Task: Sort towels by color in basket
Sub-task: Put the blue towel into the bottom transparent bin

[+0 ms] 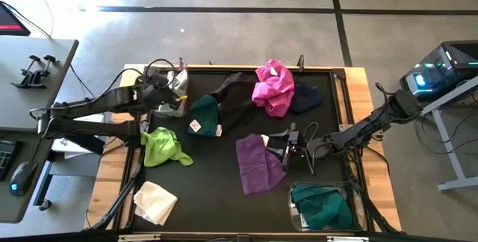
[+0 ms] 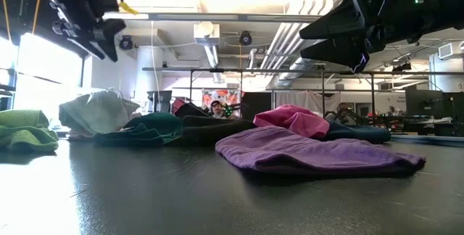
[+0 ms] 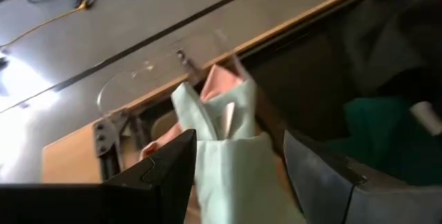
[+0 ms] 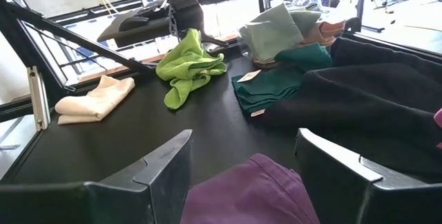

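Overhead, a black mat (image 1: 224,190) covers a wooden table (image 1: 112,175) standing on a grey concrete floor (image 1: 224,33) crossed by dark lines. Taking the purple towel (image 1: 258,163) near the mat's middle as the landmark, the right gripper (image 1: 287,146) hovers just beside its right edge, fingers spread wide and holding nothing. Far to the towel's upper left, the left gripper (image 1: 170,91) hangs over a clear plastic basket (image 1: 181,85) at the mat's corner, its fingers parted on either side of a pale mint towel (image 3: 228,155) that stands in the basket beside a peach towel (image 3: 219,82); no grip shows. A dark teal-green towel (image 1: 205,113) lies up and to the left of the purple one, a black towel (image 1: 237,96) above it, and a magenta towel (image 1: 273,85) above and slightly right. A lime green towel (image 1: 163,146) sits well to its left, a cream-white towel (image 1: 154,201) lower left. Lower right, a second clear basket (image 1: 357,197) holds another teal-green towel (image 1: 323,206). From table height, a bright workshop shows behind, with ceiling ducts (image 2: 290,43) and metal railings (image 2: 254,69).
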You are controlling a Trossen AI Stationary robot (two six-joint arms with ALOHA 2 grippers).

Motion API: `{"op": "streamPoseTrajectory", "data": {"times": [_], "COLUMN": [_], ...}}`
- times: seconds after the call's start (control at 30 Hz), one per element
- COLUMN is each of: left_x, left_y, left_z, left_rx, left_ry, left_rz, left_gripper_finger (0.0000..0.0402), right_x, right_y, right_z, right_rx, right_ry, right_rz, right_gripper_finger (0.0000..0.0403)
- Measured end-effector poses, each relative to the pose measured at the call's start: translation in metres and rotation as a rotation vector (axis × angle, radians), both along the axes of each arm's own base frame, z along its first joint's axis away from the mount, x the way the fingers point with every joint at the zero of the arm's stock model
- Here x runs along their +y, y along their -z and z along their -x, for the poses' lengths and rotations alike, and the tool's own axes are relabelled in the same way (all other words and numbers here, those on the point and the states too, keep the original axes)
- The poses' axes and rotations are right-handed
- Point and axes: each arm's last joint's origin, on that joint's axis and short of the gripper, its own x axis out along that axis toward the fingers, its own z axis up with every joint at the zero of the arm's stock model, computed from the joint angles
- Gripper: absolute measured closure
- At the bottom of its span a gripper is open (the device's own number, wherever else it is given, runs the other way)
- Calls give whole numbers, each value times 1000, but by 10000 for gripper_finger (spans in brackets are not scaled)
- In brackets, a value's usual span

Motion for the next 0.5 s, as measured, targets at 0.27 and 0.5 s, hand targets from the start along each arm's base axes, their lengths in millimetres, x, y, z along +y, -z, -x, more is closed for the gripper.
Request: {"op": "streamPoseTrajectory", "data": {"times": [0.27, 0.5], "left_x": [-14, -32], "left_y": [-7, -19], "left_z": [-12, -41], "left_rx": [-145, -276], "left_ry": [113, 296], "left_rz": [-31, -108], "left_gripper_finger": [195, 202], "right_x": [0, -1], "right_y": [0, 0], "right_z": [0, 0], "right_rx": [1, 9], "right_ry": [8, 11], "right_rz": [4, 30], "right_gripper_finger": [160, 160]}}
